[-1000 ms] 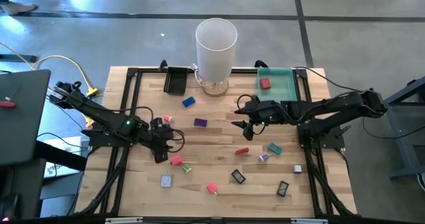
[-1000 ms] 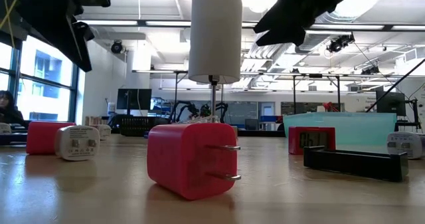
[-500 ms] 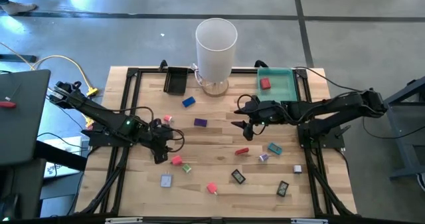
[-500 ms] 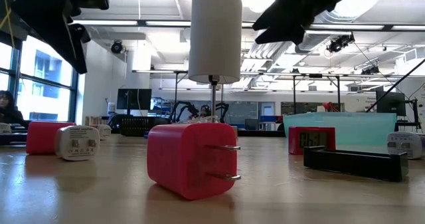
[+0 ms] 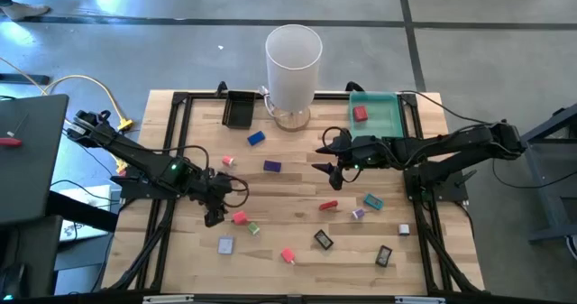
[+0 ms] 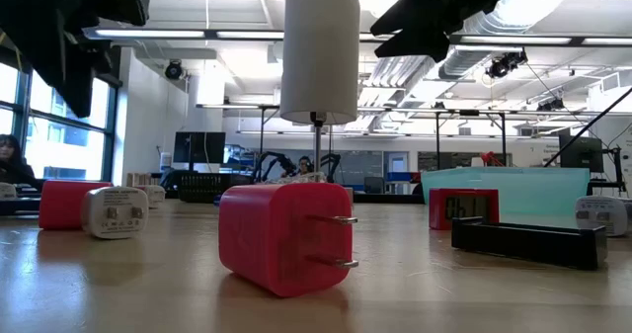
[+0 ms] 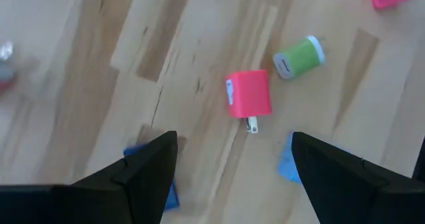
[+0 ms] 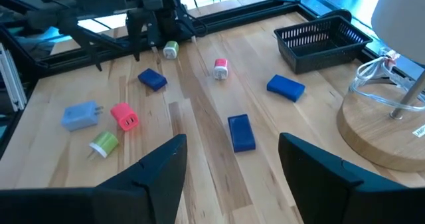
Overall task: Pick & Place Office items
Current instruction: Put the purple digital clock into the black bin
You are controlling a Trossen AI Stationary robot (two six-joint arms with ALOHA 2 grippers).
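The office items lie scattered on the wooden table (image 5: 297,191). A pink plug block (image 7: 249,94) and a green piece (image 7: 299,56) lie flat just beyond my left gripper (image 7: 232,167), which hangs open above them and tipped downward, touching nothing. In the high view my left gripper (image 5: 213,217) is just left of that pink block (image 5: 239,217). My right gripper (image 5: 325,164) hovers open and empty over the table's middle, near a purple block (image 5: 271,166). A red piece (image 5: 361,114) lies in the green tray (image 5: 383,124).
A tall white cylinder (image 5: 293,65) stands at the far middle, beside a small black tray (image 5: 239,108). More pieces lie toward the near edge: a grey-blue plug (image 5: 224,244), a pink plug (image 5: 288,255), black clips (image 5: 323,239), a teal piece (image 5: 372,200).
My left gripper has shifted a little to the left and toward the near edge, and has rolled about its wrist and tipped, so in the low view its dark fingers have swung toward the picture's left. My right arm and the pieces have kept still.
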